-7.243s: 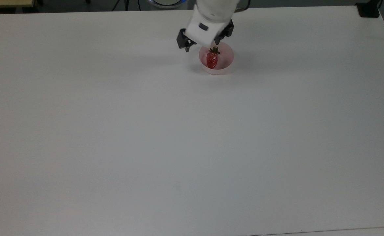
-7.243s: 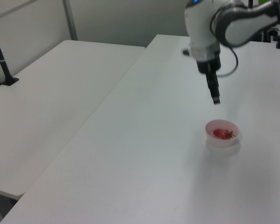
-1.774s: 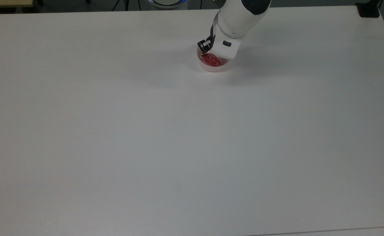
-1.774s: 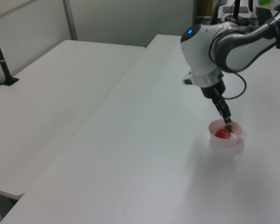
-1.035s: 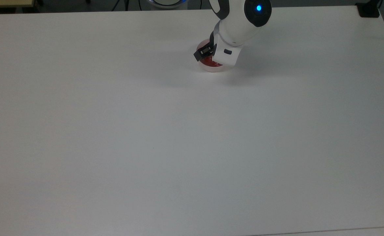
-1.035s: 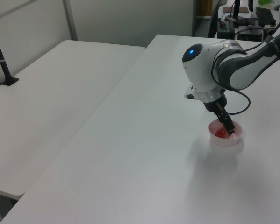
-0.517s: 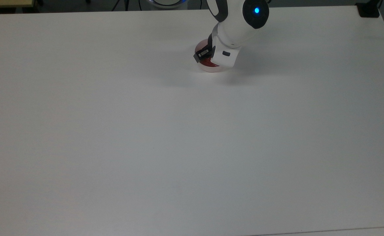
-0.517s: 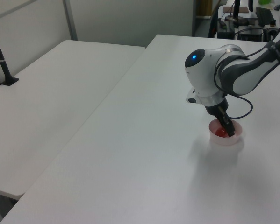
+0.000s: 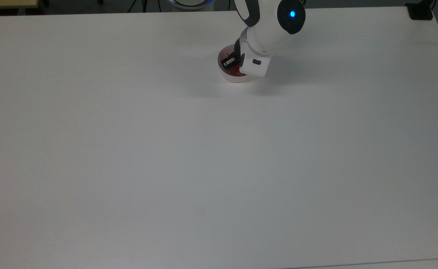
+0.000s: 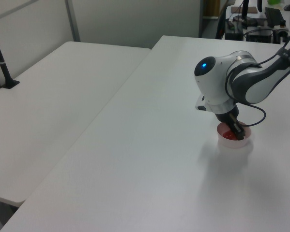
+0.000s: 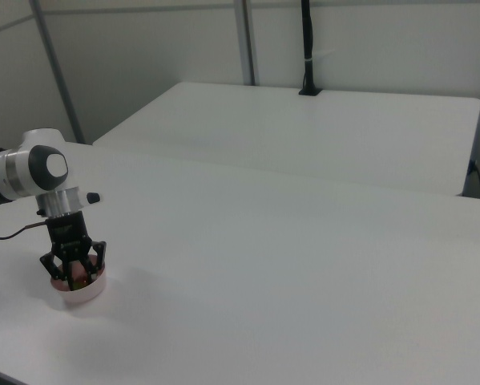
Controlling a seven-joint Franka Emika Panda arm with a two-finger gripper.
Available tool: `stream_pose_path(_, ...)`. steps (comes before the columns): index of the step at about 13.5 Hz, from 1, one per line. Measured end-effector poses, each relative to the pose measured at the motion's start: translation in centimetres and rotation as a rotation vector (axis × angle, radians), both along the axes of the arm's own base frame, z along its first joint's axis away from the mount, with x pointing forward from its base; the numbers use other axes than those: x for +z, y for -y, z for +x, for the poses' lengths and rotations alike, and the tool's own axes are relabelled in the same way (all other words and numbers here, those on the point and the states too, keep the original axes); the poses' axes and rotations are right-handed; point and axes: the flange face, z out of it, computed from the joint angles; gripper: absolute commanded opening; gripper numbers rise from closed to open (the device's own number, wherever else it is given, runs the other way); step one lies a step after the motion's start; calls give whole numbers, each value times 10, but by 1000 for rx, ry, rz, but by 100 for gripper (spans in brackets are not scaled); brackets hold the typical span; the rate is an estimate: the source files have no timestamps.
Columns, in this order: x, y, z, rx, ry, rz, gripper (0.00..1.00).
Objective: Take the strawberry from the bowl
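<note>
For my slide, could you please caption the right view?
Gripper lowered into the pink bowl, its fingers straddling the strawberry.

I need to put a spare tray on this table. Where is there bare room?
The table is bare across the top view's left, middle and bottom. The crowded spot is near its top edge, where the gripper reaches into the bowl.

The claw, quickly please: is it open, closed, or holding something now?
Claw: open, its fingers down inside the bowl on either side of the strawberry, not yet closed on it.
</note>
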Motion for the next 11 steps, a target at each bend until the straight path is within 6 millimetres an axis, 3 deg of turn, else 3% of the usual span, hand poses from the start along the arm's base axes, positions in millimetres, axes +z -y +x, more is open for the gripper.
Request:
stream_pose_path(7, 10, -1, 3, 3, 18, 8, 24)
stream_pose_path(9, 29, -3, 8, -8, 35, 20, 24)
stream_pose_path(11, 61, -6, 16, -28, 42, 45, 24)
